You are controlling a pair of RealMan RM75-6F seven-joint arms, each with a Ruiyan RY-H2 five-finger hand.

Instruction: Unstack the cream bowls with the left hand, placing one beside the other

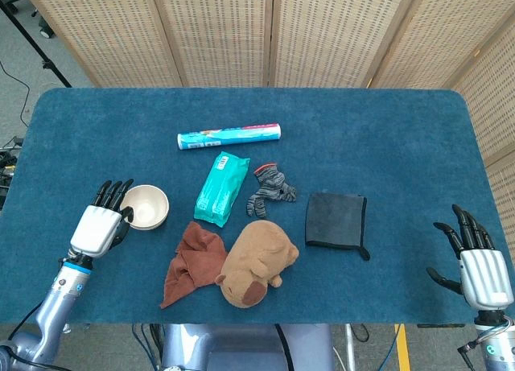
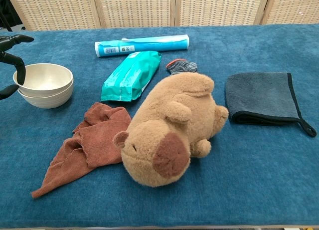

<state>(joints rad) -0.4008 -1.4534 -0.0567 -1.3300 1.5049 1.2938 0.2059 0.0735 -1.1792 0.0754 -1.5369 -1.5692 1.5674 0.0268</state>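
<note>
Two cream bowls sit nested, one inside the other, near the table's front left; the chest view shows both rims of the stack. My left hand is just left of the stack with its dark fingers holding the upper bowl's rim. The chest view shows only its fingertips at the left edge, one curved down close to the rim and the thumb lower down. My right hand hangs open at the table's front right corner, far from the bowls.
Right of the bowls lie a rust-brown cloth and a brown plush animal. Behind them are a teal wipes pack, a blue-white roll and a striped glove. A dark grey cloth lies mid-right.
</note>
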